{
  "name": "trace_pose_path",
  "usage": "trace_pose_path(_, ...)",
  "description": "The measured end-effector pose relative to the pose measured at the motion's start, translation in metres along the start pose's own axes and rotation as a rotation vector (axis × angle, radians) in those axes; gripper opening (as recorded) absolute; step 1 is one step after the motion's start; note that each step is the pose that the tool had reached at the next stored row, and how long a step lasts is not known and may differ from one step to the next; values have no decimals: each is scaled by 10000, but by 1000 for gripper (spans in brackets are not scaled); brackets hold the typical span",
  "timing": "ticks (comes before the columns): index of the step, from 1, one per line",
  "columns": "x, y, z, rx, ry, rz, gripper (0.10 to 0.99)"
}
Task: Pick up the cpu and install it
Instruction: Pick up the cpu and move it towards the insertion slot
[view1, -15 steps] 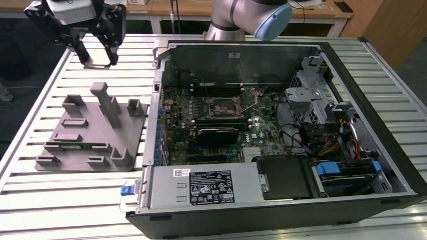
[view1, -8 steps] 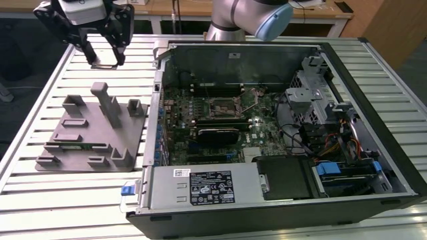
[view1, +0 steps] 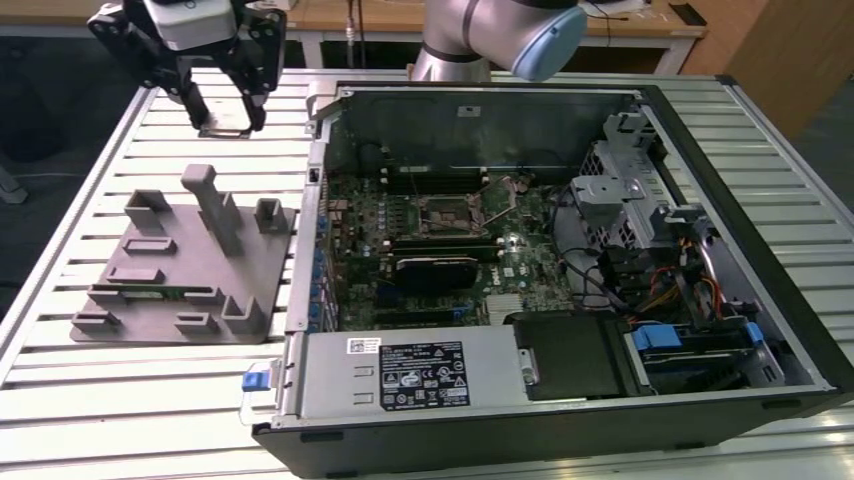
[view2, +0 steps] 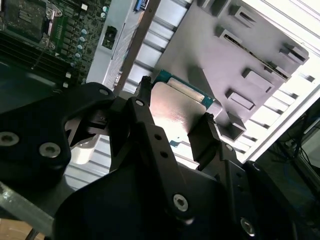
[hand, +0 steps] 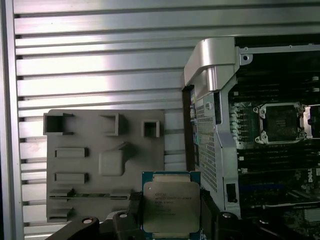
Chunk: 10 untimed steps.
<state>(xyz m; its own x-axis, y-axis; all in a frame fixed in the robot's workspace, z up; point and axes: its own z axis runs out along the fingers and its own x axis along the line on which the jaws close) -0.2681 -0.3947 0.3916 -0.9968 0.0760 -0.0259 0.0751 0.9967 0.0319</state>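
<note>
At the exterior view's left, the gripper (view1: 224, 118) hangs over the slatted table (view1: 134, 410) behind the grey fixture plate (view1: 160, 300). The wall of the open computer case (view1: 534, 440) stands between it and the motherboard socket (view1: 447, 207) further right. Both wrist views add the grasp: fingers (view2: 150, 130) clamped on opposite edges of the cpu (hand: 171, 207), held in the air above the plate.

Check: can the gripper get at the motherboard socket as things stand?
Probably yes. The gripper, shut on the cpu, hangs above the table beside the case; the case's side is off and the socket lies uncovered with nothing visible above it.
</note>
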Motion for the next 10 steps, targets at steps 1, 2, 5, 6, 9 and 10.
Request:
trace_pose_path(1, -17, 1, 0, 0, 0, -1, 545)
trace_pose_path(2, -34, 2, 1, 0, 0, -1, 545)
trace_pose_path(5, -86, 6, 2, 1, 1, -1, 545)
trace_pose_path(6, -103, 8, 2, 1, 1, -1, 545)
trace_pose_path(9, -157, 12, 4, 0, 0, 0, 545)
trace_pose_path(10, -175, 13, 5, 0, 0, 0, 545)
